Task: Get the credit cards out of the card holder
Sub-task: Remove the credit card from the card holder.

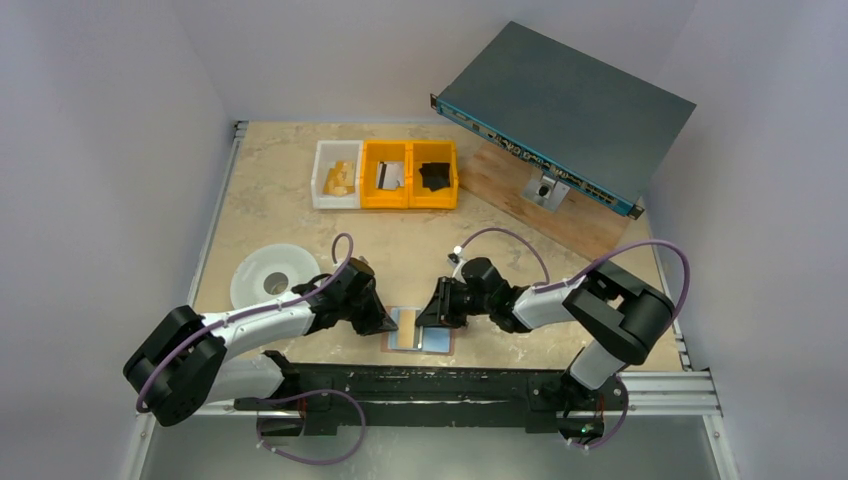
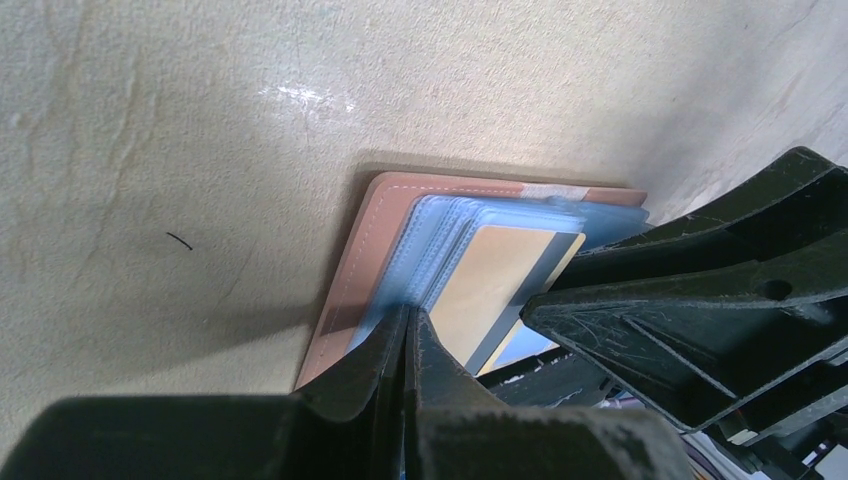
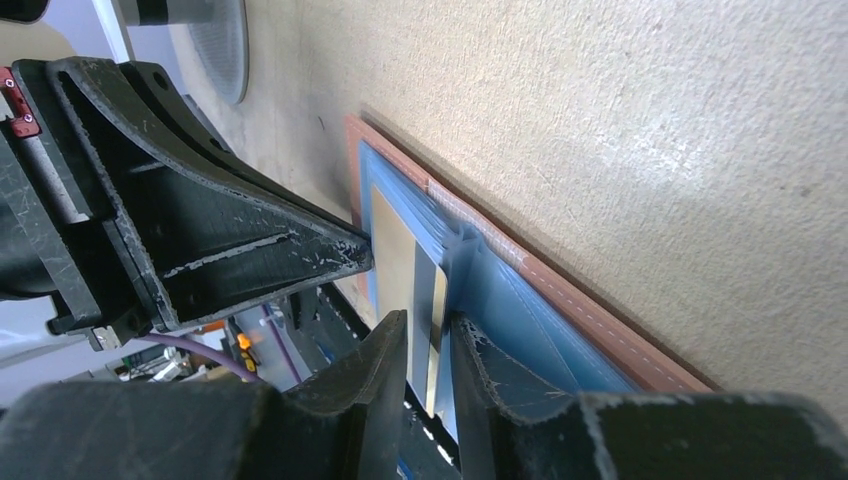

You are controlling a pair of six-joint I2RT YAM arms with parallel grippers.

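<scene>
Extraction not done: gold card [image 2: 500, 280] sits inside card holder [image 2: 350, 270], tucked in its blue sleeves [image 3: 520, 300]. Holder lies open, flat on worktop [image 2: 200, 120], btw both claws. Right claw [image 3: 428, 322] at holder's middle, jaws narrowly apart w/ gold card's edge in the gap; can't tell if it's actually pinched. Left claw [image 2: 408, 325] closed, tips on holder's left sleeve edge. Risk: left tips slip off slick sleeve, so whole holder drags along w/ card. Weak pinch could let card slide back, or sleeve gets pulled instead.
</scene>
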